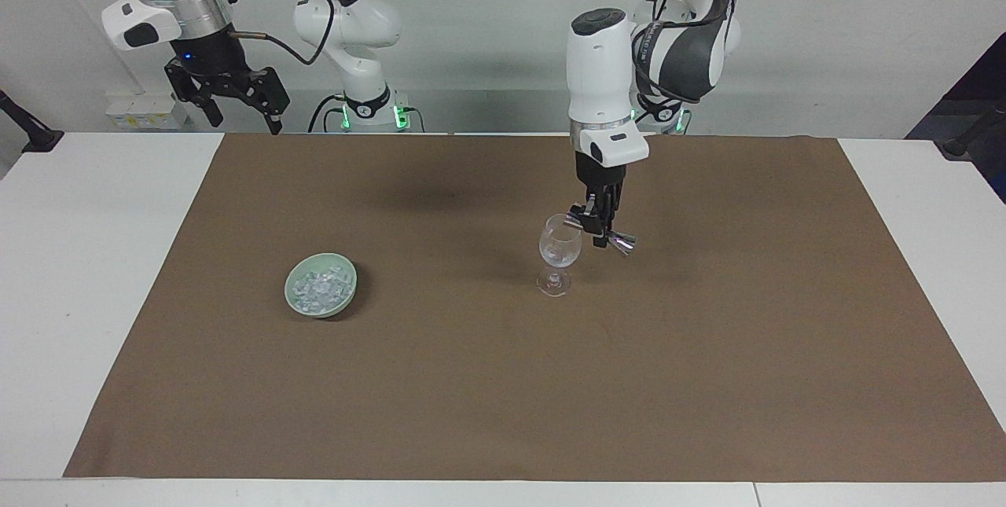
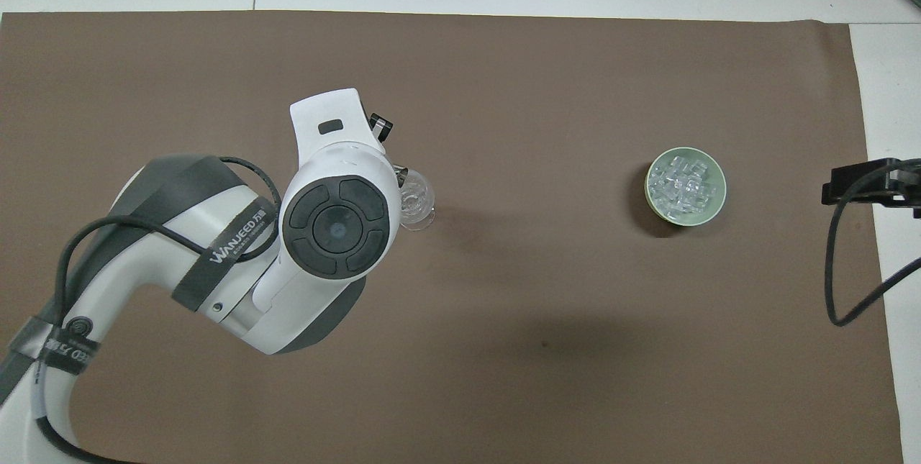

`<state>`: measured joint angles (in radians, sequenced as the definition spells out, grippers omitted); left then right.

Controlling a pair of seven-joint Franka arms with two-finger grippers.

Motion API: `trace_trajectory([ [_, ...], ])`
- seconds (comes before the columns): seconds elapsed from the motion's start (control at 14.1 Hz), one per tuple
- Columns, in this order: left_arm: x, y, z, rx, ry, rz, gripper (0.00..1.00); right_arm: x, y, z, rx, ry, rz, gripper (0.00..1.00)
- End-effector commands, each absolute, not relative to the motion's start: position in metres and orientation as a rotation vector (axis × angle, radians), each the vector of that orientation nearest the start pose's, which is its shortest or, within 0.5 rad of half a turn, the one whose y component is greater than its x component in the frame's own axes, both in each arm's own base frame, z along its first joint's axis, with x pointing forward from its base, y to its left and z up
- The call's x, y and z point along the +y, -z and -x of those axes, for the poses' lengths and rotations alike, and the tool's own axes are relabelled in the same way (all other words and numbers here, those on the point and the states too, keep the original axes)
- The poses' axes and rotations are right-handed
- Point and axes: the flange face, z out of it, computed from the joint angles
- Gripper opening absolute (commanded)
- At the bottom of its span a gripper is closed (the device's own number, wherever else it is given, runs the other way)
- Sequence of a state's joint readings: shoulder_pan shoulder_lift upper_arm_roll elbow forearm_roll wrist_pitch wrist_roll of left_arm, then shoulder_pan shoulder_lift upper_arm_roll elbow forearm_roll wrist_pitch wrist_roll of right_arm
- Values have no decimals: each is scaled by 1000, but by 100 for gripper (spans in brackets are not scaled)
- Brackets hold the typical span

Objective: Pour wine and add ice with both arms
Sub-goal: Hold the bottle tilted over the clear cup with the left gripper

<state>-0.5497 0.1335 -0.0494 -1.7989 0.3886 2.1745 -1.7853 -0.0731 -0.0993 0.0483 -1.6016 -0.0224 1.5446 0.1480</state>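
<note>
A clear stemmed glass (image 1: 559, 249) (image 2: 417, 201) stands on the brown mat. My left gripper (image 1: 600, 225) hangs just above its rim, shut on a small metal jigger (image 1: 622, 241) that tilts with its lower mouth at the rim. Any wine is hidden; I cannot tell whether liquid is in the jigger or the glass. The ice (image 1: 318, 287) (image 2: 683, 187) lies heaped in a pale green bowl (image 1: 346, 275) (image 2: 716, 208) toward the right arm's end. My right gripper (image 1: 241, 120) waits open, high over the mat at the right arm's end. In the overhead view the left wrist hides the left gripper.
The brown mat (image 1: 503, 381) covers most of the white table (image 1: 86, 271). A black cable (image 2: 838, 284) hangs from the right arm at the mat's end.
</note>
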Motion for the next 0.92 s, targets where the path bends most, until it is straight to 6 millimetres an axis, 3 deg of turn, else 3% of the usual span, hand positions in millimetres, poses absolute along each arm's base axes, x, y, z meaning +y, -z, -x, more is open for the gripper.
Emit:
trace_trajectory([
  [0.0, -347, -501, -524, -1528, 682, 2756, 0, -15, -659, -514, 247, 85, 3141, 100],
  [0.85, -348, -502, -523, -1555, 693, 2752, 0, -15, -659, -514, 249, 85, 3140, 100],
])
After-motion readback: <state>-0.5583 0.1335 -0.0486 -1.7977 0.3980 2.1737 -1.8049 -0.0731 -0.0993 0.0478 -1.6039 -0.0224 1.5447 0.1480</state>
